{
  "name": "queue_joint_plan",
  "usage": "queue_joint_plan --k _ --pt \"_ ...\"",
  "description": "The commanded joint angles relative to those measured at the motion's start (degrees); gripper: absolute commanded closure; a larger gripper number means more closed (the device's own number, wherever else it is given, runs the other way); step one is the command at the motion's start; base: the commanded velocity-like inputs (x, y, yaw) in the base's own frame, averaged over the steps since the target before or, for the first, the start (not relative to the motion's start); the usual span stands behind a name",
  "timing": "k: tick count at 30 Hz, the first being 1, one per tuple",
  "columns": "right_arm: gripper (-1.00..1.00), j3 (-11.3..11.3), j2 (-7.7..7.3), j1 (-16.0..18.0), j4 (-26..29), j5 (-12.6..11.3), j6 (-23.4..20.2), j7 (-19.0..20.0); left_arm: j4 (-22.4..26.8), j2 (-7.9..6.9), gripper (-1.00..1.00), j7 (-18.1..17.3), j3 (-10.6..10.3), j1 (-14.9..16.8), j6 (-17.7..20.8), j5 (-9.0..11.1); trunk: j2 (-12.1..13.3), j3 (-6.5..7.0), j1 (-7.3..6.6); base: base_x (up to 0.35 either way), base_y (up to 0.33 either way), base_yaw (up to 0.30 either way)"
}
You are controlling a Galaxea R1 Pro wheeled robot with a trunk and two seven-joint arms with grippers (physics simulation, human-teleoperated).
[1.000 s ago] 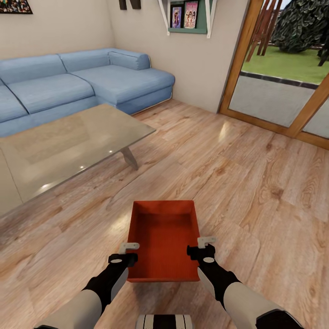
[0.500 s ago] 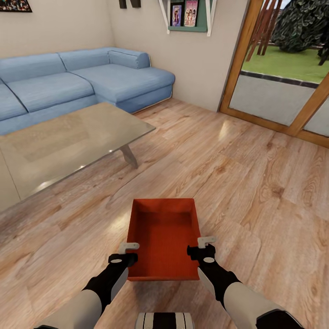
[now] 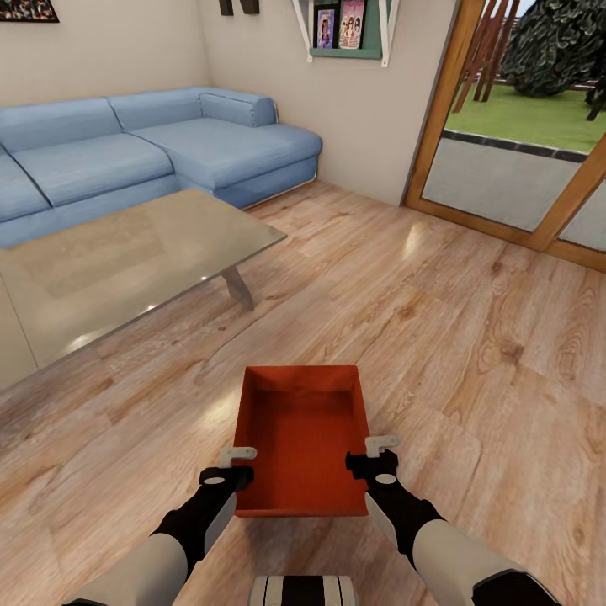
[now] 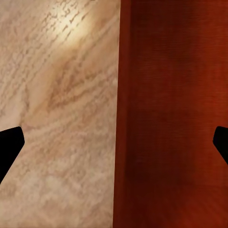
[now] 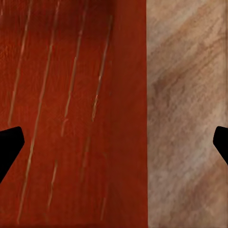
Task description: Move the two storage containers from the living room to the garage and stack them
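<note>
Box: one orange-red container (image 3: 301, 440) sits at 6 o'clock in the head view, low over the wood floor (image 3: 471, 337), long axis toward 12 — whether it rests on the planks or is lifted, I cannot tell.
Why so held: each arm takes one long wall, probably so the load stays level for the carry to the garage.
Left gripper (image 3: 238, 461): at the box's 9 o'clock wall; its wrist camera shows the wall edge between two widely parted dark tips (image 4: 9, 147) — jaws wide, straddling the wall, not pinching it as far as I can see.
Right gripper (image 3: 380, 448): mirrored at 3 o'clock, tips (image 5: 10, 142) likewise spread astride the wall.
Arms: both forearms reach forward and inward, wrists level, symmetrical.
Room: sofa (image 3: 151, 151) at 10 o'clock, glass table (image 3: 109, 269) at 9, glass doors (image 3: 522, 151) at 2.
</note>
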State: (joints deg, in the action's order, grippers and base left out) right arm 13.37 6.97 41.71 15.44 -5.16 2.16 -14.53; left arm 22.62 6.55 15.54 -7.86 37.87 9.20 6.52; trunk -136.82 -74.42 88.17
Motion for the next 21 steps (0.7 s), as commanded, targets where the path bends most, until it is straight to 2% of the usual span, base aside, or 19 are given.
queue_joint_plan --k 1,16,21 --pt "-1.0 0.46 -0.02 0.04 -0.06 -0.55 0.22 -0.34 0.12 -0.05 -1.0 0.45 -0.47 0.01 0.29 0.6 -0.01 -0.04 -0.01 0.0 0.0 0.0" --pt "-1.0 0.13 -0.45 0.04 -0.08 -0.97 0.05 -0.48 0.15 -0.06 -1.0 0.45 0.3 0.01 0.22 0.6 -0.01 -0.04 -0.01 0.0 0.0 0.0" --pt "-1.0 -0.01 -0.33 0.04 -2.67 -1.06 -0.04 0.03 0.06 -0.11 -1.0 0.45 0.31 0.01 0.23 0.6 -0.01 -0.04 -0.01 0.0 0.0 0.0"
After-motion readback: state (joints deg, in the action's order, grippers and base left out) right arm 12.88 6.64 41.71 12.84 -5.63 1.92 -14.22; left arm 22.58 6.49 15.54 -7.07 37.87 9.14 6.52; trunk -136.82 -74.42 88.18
